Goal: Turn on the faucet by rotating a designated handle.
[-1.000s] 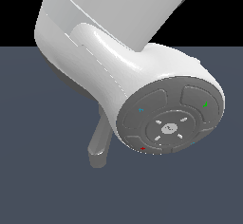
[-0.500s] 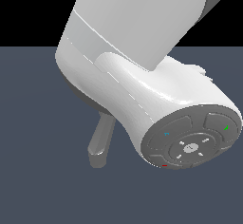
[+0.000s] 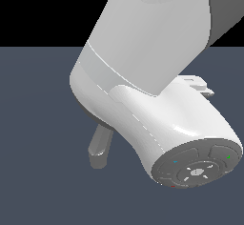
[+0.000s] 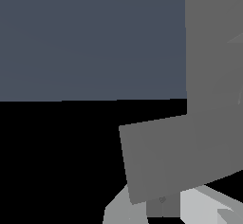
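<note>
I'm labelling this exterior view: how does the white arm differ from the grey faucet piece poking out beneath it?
The arm is glossy white; the faucet piece is matte grey. The arm fills most of the view; the faucet piece is a short stub beneath it. Both look rounded.
</note>
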`<state>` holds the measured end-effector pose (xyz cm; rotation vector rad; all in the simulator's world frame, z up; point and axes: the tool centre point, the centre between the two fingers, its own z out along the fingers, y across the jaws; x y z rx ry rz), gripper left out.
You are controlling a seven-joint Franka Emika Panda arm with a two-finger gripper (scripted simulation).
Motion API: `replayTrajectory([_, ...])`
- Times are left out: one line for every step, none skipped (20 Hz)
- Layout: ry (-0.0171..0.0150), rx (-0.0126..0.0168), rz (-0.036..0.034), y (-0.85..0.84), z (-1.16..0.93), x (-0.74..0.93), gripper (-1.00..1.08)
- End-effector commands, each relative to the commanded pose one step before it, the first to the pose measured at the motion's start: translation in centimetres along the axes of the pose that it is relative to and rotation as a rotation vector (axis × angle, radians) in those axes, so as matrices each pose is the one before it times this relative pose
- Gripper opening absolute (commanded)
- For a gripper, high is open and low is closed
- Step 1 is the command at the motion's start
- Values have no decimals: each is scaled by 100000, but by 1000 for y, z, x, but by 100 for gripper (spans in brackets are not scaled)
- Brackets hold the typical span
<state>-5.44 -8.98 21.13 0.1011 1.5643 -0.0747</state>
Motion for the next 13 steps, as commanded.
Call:
replayTrajectory([315,-545,94,30,72,894,-100])
replayTrajectory([0,0,0,-95,6,287,-100])
replayTrajectory([18,-59,-31,-59,11,296,-100])
replayTrajectory([0,0,0,-96,6,288,-100])
replayTrajectory([0,0,0,-96,6,289,-100])
replayTrajectory([17,-59,-31,-60,12,298,-100])
replayTrajectory([0,0,0,-97,7,291,-100])
replayTrajectory([0,0,0,-97,7,292,-100])
replayTrajectory([16,-59,-33,-62,12,300,-100])
replayTrajectory([0,0,0,-98,8,294,-100])
replayTrajectory([0,0,0,-99,8,295,-100])
replayTrajectory([13,-58,-35,-64,14,301,-100])
replayTrajectory([0,0,0,0,0,0,-100])
